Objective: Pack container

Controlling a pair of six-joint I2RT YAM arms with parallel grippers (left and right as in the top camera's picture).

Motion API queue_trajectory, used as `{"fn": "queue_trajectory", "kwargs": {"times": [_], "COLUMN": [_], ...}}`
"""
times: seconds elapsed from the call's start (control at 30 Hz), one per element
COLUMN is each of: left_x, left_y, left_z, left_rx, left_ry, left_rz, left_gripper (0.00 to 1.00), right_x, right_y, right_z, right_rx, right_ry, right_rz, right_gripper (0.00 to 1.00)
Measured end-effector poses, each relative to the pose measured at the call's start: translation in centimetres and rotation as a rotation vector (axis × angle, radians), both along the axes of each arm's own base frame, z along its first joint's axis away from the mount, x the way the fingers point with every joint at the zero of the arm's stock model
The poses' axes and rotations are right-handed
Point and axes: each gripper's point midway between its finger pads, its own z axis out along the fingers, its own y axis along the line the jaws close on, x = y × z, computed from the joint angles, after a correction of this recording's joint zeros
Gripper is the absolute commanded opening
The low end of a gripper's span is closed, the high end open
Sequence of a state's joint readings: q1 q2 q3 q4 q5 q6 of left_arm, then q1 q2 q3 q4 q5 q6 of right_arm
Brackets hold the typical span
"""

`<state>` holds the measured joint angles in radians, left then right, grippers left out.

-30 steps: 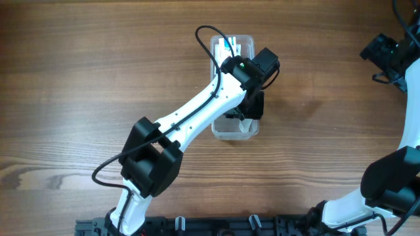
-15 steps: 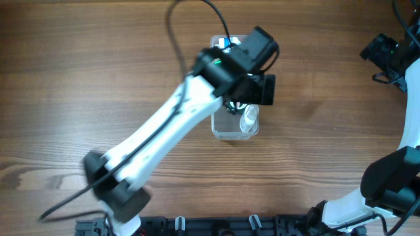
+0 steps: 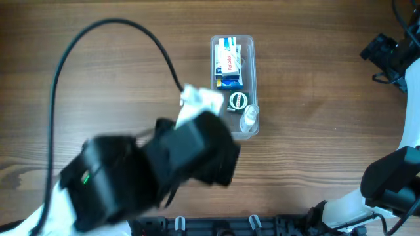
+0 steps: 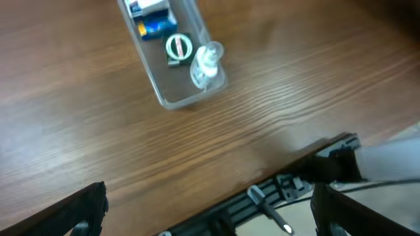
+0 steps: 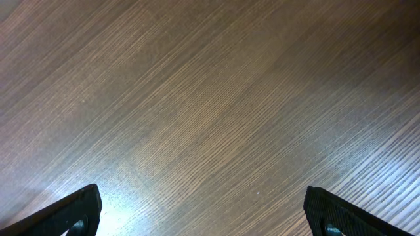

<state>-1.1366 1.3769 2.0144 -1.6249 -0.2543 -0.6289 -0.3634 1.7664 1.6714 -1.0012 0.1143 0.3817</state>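
The container (image 3: 215, 92) is a long clear tub on the wood table, right of centre. Inside lie a white and blue box (image 3: 228, 62), a round green-and-white piece (image 3: 237, 100) and a small clear bottle (image 3: 249, 118) at the near end. My left arm (image 3: 131, 177) is a blurred mass near the table's front, away from the tub. In the left wrist view the container (image 4: 172, 99) is far ahead and my left gripper (image 4: 210, 216) is open and empty. My right gripper (image 5: 210, 216) is open over bare wood, seen at the far right (image 3: 387, 56).
A black rail (image 4: 262, 196) runs along the table's front edge, under my left gripper. The left arm's black cable (image 3: 65, 52) loops over the left side of the table. The right arm's base (image 3: 387, 187) stands at the front right corner.
My left gripper has opened and the left arm has swung back from over the tub toward the front left. The clear bottle now lies uncovered in the tub's near end. The right arm is unchanged.
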Motion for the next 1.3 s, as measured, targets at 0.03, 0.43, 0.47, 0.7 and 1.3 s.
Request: {"fn": "queue_trajectory", "kwargs": {"times": [0.03,0.43,0.47,0.7,1.3], "left_x": [-0.7,-3.3,-3.3,-3.8,7.6], "left_y": [0.2,1.8,1.8,-0.8,1.3], "left_z": [0.5,2.1,2.0,-0.2,-8.8], "left_rx": [-0.008,-0.059,-0.054,0.059,-0.267], "left_ry": [-0.023,-0.102,-0.098,-0.092,-0.352], "left_rz": [-0.008,-0.011,-0.013,-0.166,-0.135], "left_gripper": [1.0,1.0,1.0,1.0,1.0], "right_x": [0.0,0.0,0.0,0.0,0.0], "right_y": [0.0,0.0,0.0,0.0,0.0], "right_z": [0.0,0.0,0.0,0.0,0.0], "right_rx": [0.0,0.0,0.0,0.0,-0.002], "right_ry": [0.0,0.0,0.0,0.0,0.001], "right_rz": [0.0,0.0,0.0,0.0,-0.001], "right_gripper": [1.0,1.0,1.0,1.0,1.0]}}
